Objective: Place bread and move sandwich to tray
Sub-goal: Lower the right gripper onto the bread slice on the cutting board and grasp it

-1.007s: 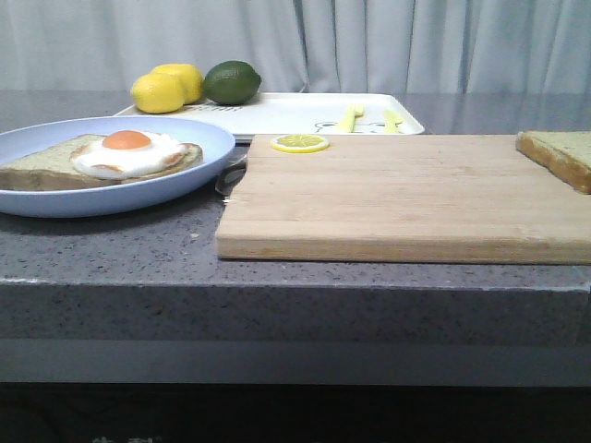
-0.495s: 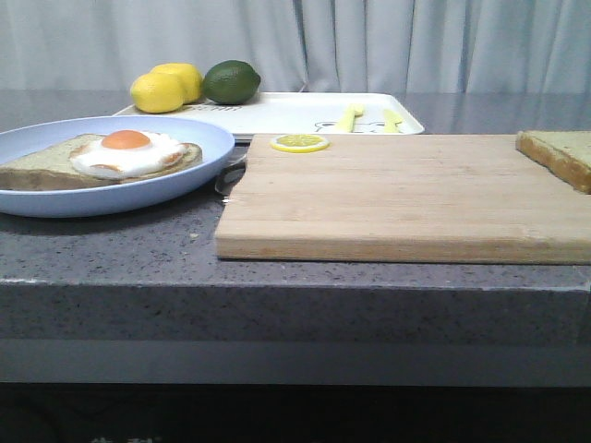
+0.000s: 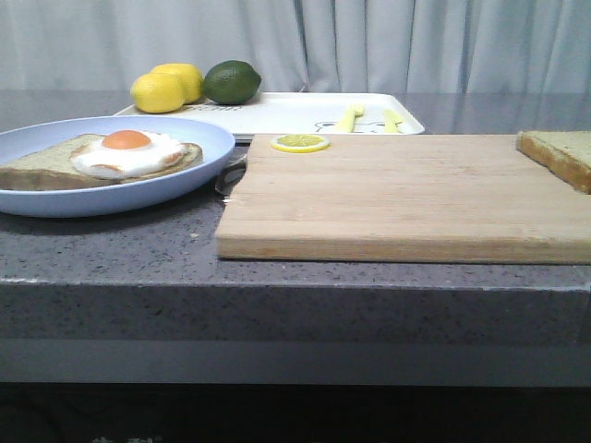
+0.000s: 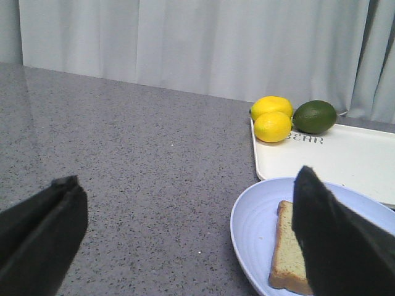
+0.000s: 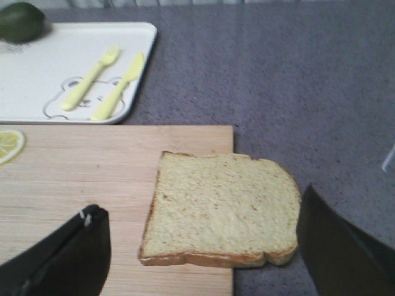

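Bread: the thick tan toast slice with golden-brown crust lies flat on the far right corner of the pale wooden cutting board, one edge hanging over onto the grey speckled stone counter.
Right jaws: the black right gripper stands spread wide and empty, one finger on each side of the slice, not touching it.
Left jaws: the black left gripper is likewise released and holds nothing, near the rim of the pale blue round plate.
Sandwich: the toast carrying the white fried egg with orange yolk sits on that plate, left of the board.
Tray: the large white rectangular tray lies behind the board, bearing two yellow lemons, a dark green lime and a pale yellow fork and knife.
Risk: a flat slice gives little to pinch; closing too high would likely slide it off the overhanging edge.
Risk, later: the tray's occupied ends probably leave only the middle for the plate.
Views: only the right wrist view reveals the overhang; only the front view shows the egg, and no arm appears there; both show the yellow lemon slice at the board's back edge.
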`<act>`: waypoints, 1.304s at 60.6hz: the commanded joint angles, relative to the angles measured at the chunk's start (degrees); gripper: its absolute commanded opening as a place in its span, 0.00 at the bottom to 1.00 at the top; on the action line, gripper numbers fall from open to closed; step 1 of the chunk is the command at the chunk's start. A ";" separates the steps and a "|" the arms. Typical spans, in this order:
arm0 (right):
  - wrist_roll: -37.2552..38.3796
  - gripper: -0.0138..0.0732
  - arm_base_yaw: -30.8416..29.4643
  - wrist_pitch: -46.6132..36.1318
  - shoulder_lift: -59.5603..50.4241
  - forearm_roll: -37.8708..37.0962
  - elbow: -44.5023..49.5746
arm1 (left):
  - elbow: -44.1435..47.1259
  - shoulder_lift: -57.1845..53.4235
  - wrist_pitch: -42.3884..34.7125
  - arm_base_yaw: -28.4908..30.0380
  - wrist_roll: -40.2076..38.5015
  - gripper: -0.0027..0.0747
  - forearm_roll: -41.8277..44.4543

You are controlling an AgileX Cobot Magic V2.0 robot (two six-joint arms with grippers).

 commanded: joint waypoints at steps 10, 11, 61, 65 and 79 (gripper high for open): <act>-0.14 0.87 -8.41 19.25 20.30 -0.90 -22.54 | -2.21 0.67 -5.02 -0.26 0.02 0.89 0.00; -0.14 0.87 -8.81 20.75 21.37 -0.83 -23.45 | -2.21 0.67 -5.02 -0.26 0.02 0.89 0.00; -16.18 0.87 -19.04 37.66 50.48 17.96 -38.83 | -2.21 0.67 -5.32 -0.26 0.02 0.89 0.00; -16.18 0.87 -19.05 37.98 51.12 18.03 -38.83 | -2.21 0.67 -5.32 -0.26 0.02 0.89 0.00; -18.39 0.87 -18.98 40.17 52.69 20.76 -38.83 | -2.21 0.67 -5.32 -0.26 0.02 0.89 0.00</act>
